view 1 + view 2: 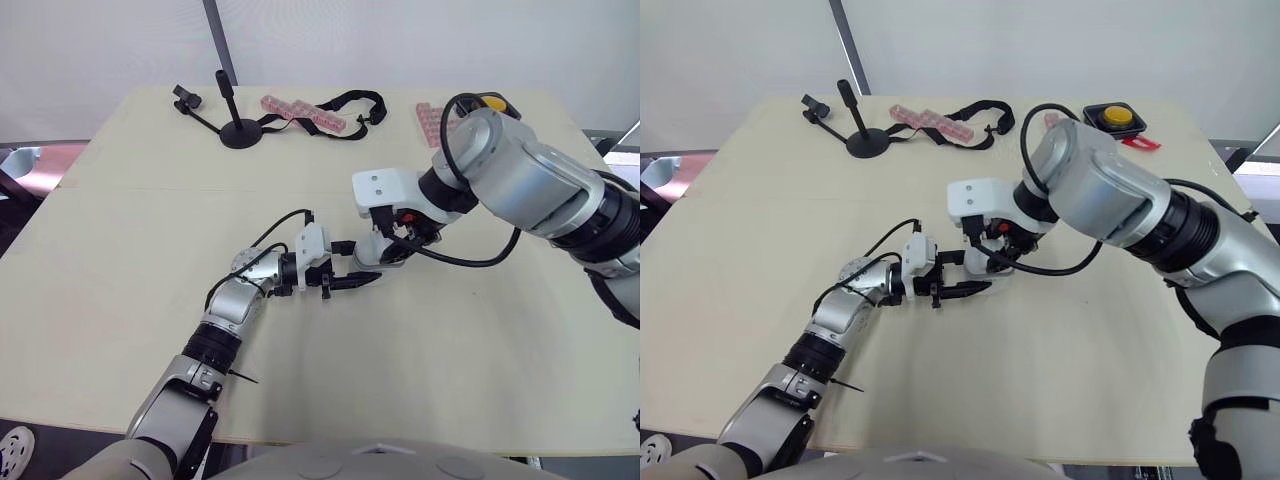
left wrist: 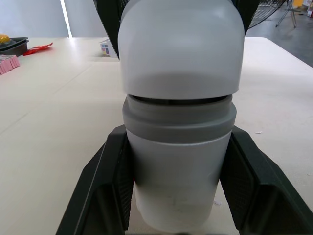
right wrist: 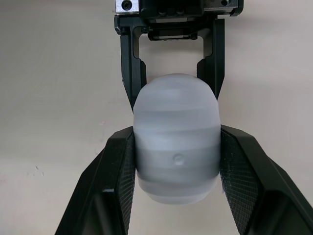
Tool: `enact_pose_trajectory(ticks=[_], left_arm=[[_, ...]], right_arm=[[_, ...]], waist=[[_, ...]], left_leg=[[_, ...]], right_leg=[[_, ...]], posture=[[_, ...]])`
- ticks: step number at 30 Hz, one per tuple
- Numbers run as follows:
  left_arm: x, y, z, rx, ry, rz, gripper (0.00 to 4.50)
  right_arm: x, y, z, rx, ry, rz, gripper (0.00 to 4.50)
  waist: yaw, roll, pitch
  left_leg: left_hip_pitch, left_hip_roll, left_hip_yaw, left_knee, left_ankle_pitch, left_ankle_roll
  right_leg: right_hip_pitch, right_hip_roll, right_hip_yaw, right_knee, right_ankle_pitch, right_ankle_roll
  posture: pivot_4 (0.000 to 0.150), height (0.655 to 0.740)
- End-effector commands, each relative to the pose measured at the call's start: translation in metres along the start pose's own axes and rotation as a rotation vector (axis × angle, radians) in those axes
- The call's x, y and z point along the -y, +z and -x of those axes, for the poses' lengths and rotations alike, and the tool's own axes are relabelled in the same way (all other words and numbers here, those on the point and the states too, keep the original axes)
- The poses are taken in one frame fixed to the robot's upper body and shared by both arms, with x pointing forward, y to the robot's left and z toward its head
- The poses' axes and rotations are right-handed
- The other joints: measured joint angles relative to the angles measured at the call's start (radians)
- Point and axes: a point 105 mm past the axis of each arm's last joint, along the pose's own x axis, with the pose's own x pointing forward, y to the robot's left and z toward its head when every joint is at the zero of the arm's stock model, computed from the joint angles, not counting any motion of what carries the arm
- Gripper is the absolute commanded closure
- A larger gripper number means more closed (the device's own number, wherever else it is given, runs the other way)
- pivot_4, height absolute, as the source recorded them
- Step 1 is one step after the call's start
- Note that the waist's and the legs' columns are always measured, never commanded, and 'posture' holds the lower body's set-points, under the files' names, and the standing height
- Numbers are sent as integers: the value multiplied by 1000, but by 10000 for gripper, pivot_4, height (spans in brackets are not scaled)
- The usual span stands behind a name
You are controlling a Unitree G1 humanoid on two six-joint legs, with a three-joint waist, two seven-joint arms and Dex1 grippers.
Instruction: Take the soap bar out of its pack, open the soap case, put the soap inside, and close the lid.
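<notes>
Both tools are clamped on the white soap case [image 2: 178, 166] over the middle of the tabletop [image 1: 480, 340]. The left tool [image 1: 350, 281] grips one end and the right tool [image 3: 177, 132] the other. The lid step seems in hand, though I cannot tell whether it is opening or closing. The next move is for the right tool to let go of the case.

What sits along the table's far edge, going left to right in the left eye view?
black stand → pink strip → second pink strip → yellow button, partly behind the robot's right arm.
</notes>
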Motion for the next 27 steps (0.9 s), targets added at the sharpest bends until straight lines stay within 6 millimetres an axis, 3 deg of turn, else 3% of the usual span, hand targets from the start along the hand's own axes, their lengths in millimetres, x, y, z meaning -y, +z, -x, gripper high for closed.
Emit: enact_pose_trajectory(ticks=[1, 7, 9, 14, 27], left_arm=[[2, -3, 0, -24, -3, -5, 25926], [2, -4, 1, -27, -1, -5, 25926], [2, -4, 1, -29, 0, -5, 25926], [2, -5, 1, -31, 1, -5, 25926], [3, -5, 1, -29, 0, -4, 25926]], right_arm=[[-1, 1, -5, -27, 22, 2, 25558], [1, 1, -3, -40, 32, -7, 25558], [2, 4, -2, -36, 27, -6, 15113], [2, 3, 1, -30, 29, 2, 192], [-4, -23, 2, -23, 7, -47, 192]], waist=[[-1, 0, 0], [0, 0, 0], [0, 0, 0], [1, 0, 0], [4, 0, 0]], left_leg=[[0, 0, 0, 0, 0, 0], [0, 0, 0, 0, 0, 0], [0, 0, 0, 0, 0, 0], [-1, 0, 0, 0, 0, 0], [-1, 0, 0, 0, 0, 0]], right_leg=[[0, 0, 0, 0, 0, 0], [0, 0, 0, 0, 0, 0], [0, 0, 0, 0, 0, 0], [0, 0, -1, 0, 0, 0], [0, 0, 0, 0, 0, 0]], posture=[[1500, 7096], [1500, 7096], [1500, 7096], [1500, 7096], [1500, 7096]])
